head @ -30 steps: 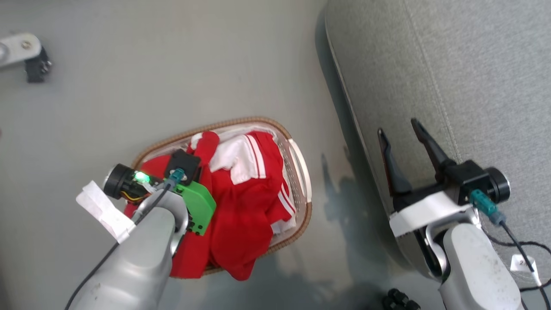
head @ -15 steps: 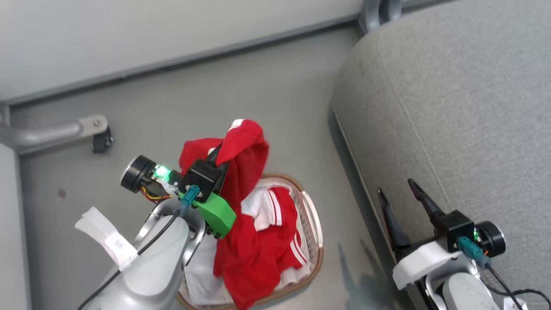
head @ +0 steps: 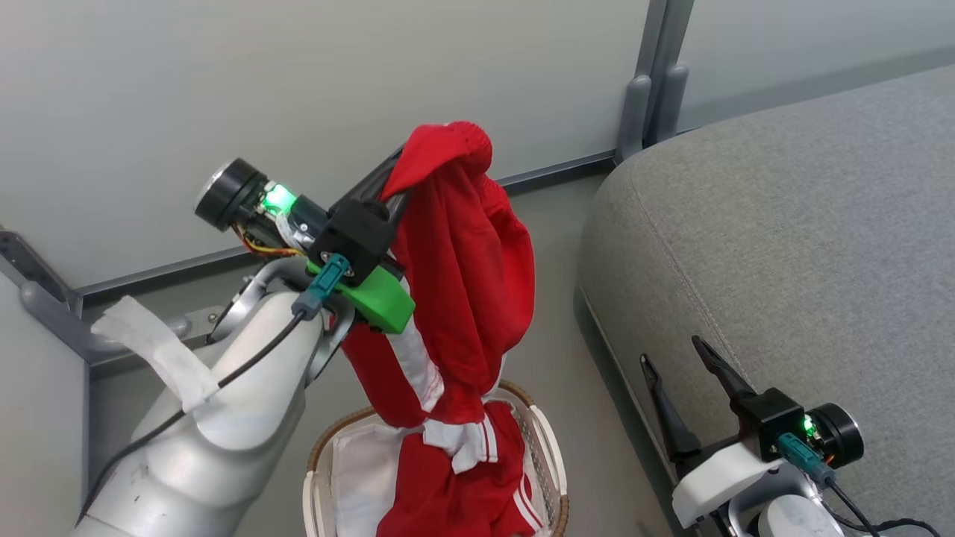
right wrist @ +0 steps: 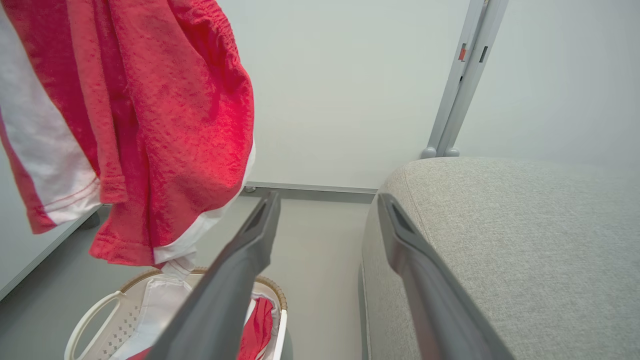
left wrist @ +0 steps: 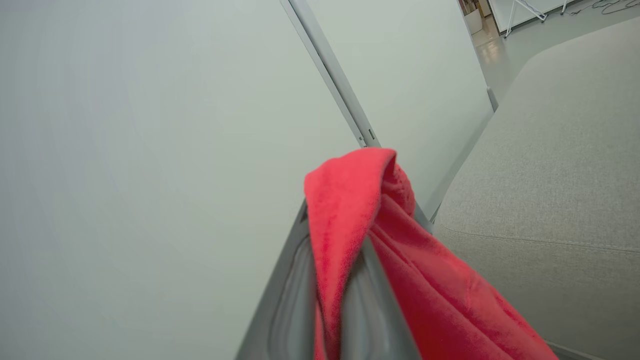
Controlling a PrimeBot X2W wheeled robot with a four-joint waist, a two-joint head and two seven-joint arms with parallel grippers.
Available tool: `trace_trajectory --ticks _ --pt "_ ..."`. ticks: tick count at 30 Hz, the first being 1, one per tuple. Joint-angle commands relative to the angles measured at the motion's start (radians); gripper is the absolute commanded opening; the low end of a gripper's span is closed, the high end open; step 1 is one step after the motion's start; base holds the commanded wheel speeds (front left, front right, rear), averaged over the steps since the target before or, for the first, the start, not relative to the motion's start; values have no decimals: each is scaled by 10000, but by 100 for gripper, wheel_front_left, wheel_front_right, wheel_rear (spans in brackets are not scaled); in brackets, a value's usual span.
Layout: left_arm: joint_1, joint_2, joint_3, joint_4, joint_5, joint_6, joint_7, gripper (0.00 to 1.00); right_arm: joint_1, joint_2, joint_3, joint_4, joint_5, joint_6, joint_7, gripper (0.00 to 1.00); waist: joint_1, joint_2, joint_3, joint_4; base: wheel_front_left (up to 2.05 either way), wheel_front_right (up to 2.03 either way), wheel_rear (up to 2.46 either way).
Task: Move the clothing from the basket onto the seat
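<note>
the left fingers (head: 379, 177) are clamped on the top fold of a red garment (head: 466, 276), which drapes over them and hangs above the basket (head: 319, 455); more red clothing (head: 448, 500) lies inside. the right fingers (head: 666, 418), spread apart and empty, hover at the edge of the seat (head: 783, 246).

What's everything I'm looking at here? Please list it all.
Floor: one, grey, below everything.
Sofa: one, grey, on the right.
Wall panels: three, pale grey, behind and at the left.
Post: one, grey, between the panels.
Basket: one, white with brown rim, on the floor beside the sofa.
Clothes in basket: number unclear, red with white stripes, inside it.
Lifted garment: one, red with white stripe, hanging above the basket.
Left fingers: two, dark, shut on the lifted garment.
Right fingers: two, dark, open, over the sofa's edge.
</note>
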Motion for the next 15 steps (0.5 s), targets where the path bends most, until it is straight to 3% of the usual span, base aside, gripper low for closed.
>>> trace_trajectory --ticks 1,8,15 --pt "-306 105 -65 -80 -131 -50 -2 0 17 -36 38 -23 -68 0 -49 100 1 -1 -265 -20 0 0 0" --pt "-1215 196 -365 -54 -375 -68 2 0 -261 -35 555 -111 135 0 -49 100 1 -1 -330 123 0 0 0" --pt "-1966 -44 -839 341 -641 -69 203 0 -1161 -36 1930 -99 452 0 -49 100 1 -1 -302 253 0 0 0"
